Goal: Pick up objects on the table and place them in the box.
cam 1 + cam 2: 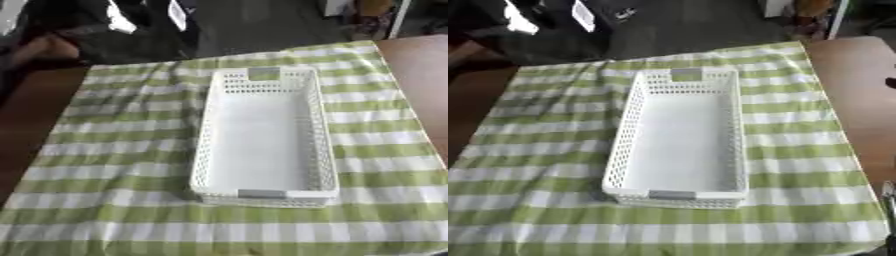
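Green-and-white checked cloth covers brown table; white perforated box mid-cloth, long axis running near-to-far, grey label tabs at both short ends; only a sliver of the right hand visible, right of the box and clear of it, finger state untellable from view.

Of the robot, only a slim sliver of the right hand, pale grey above and dark below, is seen.
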